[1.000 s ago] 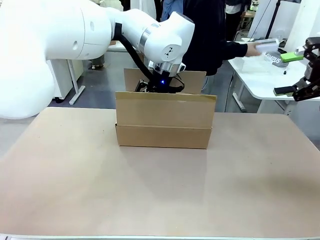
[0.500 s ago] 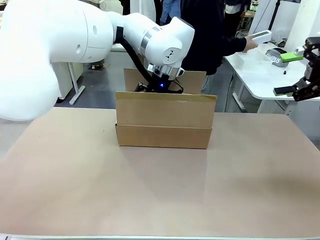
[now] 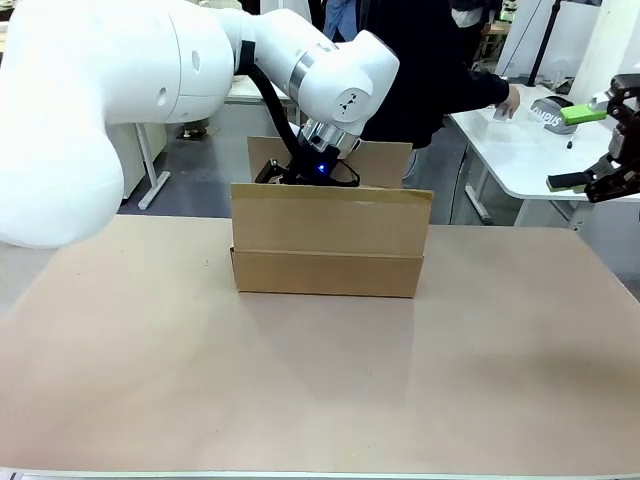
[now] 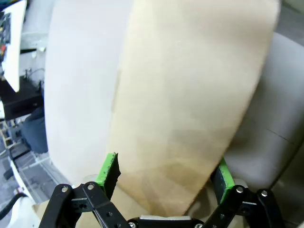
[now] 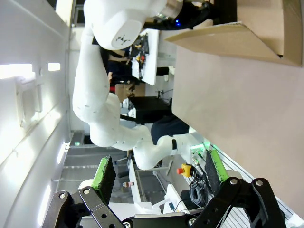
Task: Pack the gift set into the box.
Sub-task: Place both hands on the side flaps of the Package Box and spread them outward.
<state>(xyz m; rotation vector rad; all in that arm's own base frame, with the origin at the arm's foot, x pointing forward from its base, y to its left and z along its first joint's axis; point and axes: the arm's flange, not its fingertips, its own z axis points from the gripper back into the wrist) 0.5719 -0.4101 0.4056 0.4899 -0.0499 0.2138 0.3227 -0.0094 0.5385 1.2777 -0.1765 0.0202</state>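
The box (image 3: 328,245) stands in the middle of the table, brown cardboard with its front and back flaps raised. My left arm reaches down behind the front flap, which hides its fingers in the front view. In the left wrist view my left gripper (image 4: 165,173) is open, and a tan cardboard panel (image 4: 190,95) lies just beyond its green pads (image 4: 108,168). My right gripper (image 3: 600,150) hangs open at the far right, off the table's edge, holding nothing; the right wrist view shows it (image 5: 159,168) open too. The gift set is out of view.
A person in dark clothes stands behind the box, one hand (image 3: 508,100) on a white side table (image 3: 530,165) at the back right that carries small items. Bare tabletop (image 3: 320,390) spreads in front of the box and to both sides.
My left wrist has tilted and moved slightly left over the box. The person's hand has lowered a white object down to the side table. The right gripper has stayed still.
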